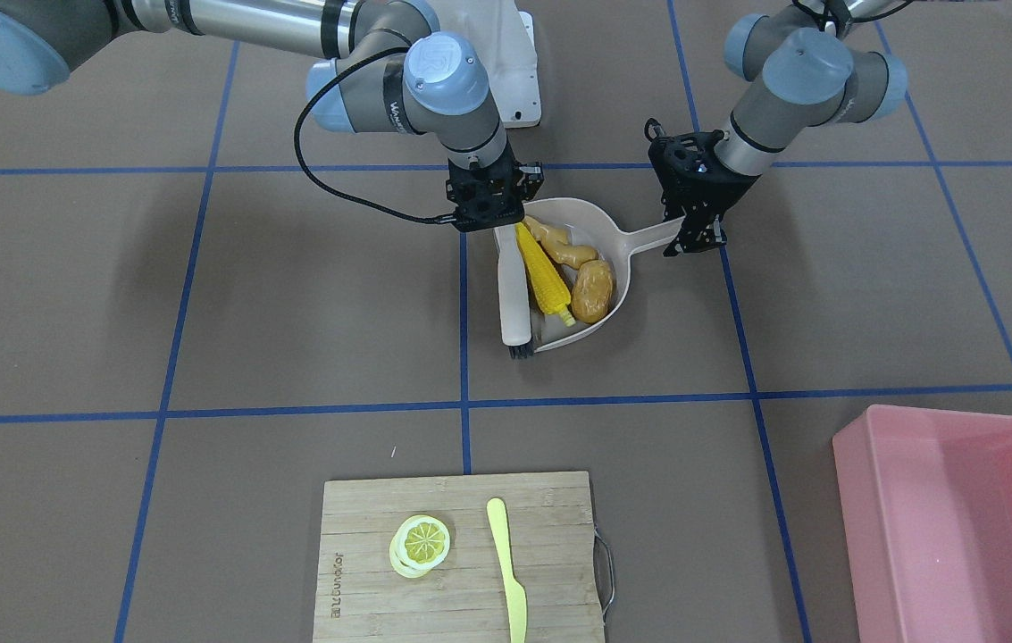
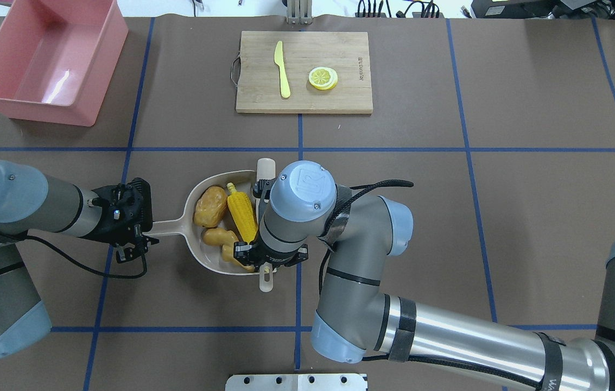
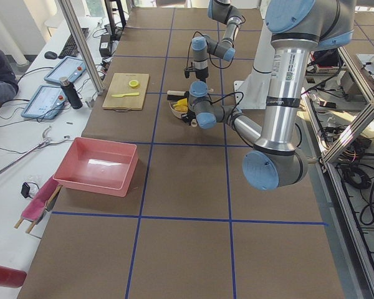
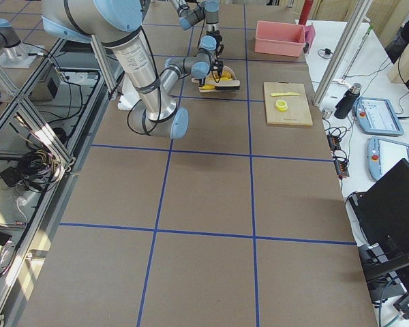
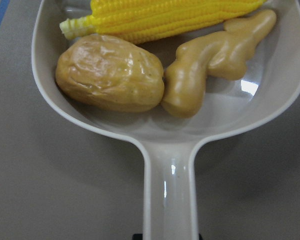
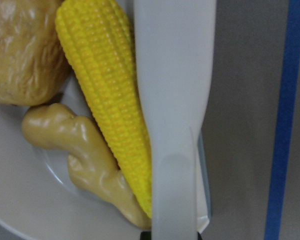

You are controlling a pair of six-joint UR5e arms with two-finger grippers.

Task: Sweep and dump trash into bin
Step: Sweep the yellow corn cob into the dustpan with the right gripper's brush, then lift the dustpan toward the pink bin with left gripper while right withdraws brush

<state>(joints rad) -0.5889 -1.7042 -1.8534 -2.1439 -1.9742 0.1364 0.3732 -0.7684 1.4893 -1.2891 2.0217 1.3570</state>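
We see L gripper [image 1: 691, 234] clamped on dustpan [image 1: 590, 214] handle, R gripper [image 1: 495, 219] clamped on brush [image 1: 513, 299]. Inside dustpan: corn [image 1: 543, 272], potato [image 1: 593, 290], ginger [image 1: 564, 247]; brush alongside corn. Pink bin [image 2: 30, 111] well apart, at table corner.

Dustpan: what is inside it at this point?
The corn cob, potato and ginger root all lie in the dustpan, with the brush along its open edge beside the corn. The pan floor beneath them is covered.

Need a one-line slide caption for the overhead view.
Left gripper holds dustpan carrying corn, potato, ginger; right gripper holds brush alongside; pink bin far left.
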